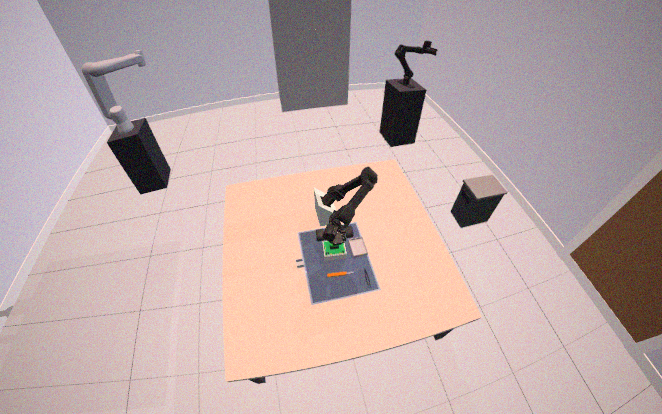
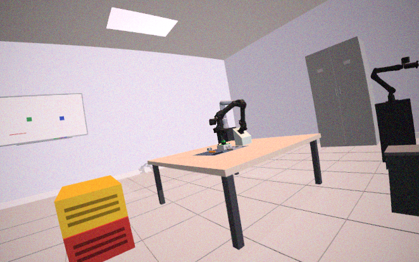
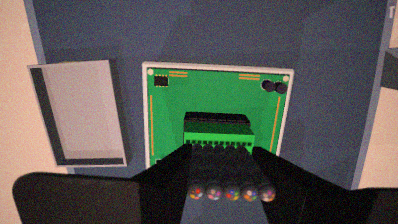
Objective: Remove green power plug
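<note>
Wrist view, lower centre: gripper (image 1: pixel 334 242) (image 2: pixel 221 142) (image 3: pixel 221 152) clamped on green plug (image 3: pixel 219 138) | grip likely for rocking it loose | grey tray (image 1: pixel 358 247) (image 3: pixel 86 112) waited left

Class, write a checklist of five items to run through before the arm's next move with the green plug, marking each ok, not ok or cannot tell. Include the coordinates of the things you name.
1. Hand (image 1: pixel 334 243) (image 3: pixel 221 152) shut on the green plug (image 3: pixel 219 139): ok, the fingers stand on either side of it.
2. Plug free of the black socket (image 3: pixel 217 119): cannot tell; it sits right against the socket, and its seating is hidden.
3. Grey tray (image 1: pixel 358 247) (image 3: pixel 85 112) ready to receive the plug: ok, nothing lies in it.
4. Plug in the tray: not ok, it is over the circuit board (image 1: pixel 327 253) (image 3: pixel 167 100).
5. Orange-handled tool (image 1: pixel 337 274) out of the way between board and tray: ok.
</note>
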You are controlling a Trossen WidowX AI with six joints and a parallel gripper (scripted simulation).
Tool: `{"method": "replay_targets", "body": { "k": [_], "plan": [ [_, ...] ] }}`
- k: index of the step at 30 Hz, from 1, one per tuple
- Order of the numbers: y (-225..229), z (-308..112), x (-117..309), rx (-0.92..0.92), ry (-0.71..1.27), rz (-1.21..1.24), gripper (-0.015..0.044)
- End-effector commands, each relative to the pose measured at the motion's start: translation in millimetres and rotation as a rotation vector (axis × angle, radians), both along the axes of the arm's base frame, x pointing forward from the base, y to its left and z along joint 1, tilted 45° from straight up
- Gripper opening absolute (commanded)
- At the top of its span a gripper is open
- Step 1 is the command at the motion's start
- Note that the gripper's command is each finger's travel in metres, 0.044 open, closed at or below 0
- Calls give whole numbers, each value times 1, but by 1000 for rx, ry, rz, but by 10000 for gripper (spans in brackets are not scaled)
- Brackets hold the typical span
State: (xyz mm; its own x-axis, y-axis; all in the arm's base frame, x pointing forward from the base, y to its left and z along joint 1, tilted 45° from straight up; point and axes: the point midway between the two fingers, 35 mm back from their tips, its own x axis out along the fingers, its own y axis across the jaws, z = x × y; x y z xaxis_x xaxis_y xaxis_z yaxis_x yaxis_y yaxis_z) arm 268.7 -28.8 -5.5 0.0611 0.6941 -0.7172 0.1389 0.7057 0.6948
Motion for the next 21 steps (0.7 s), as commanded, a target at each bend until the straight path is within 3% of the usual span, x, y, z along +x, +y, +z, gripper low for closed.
{"method": "replay_targets", "body": {
  "k": [1, 21],
  "plan": [
    [1, 0, -1, 7, 4, -5, 0],
    [-7, 17, -1, -71, 16, 0, 0]
  ]
}}
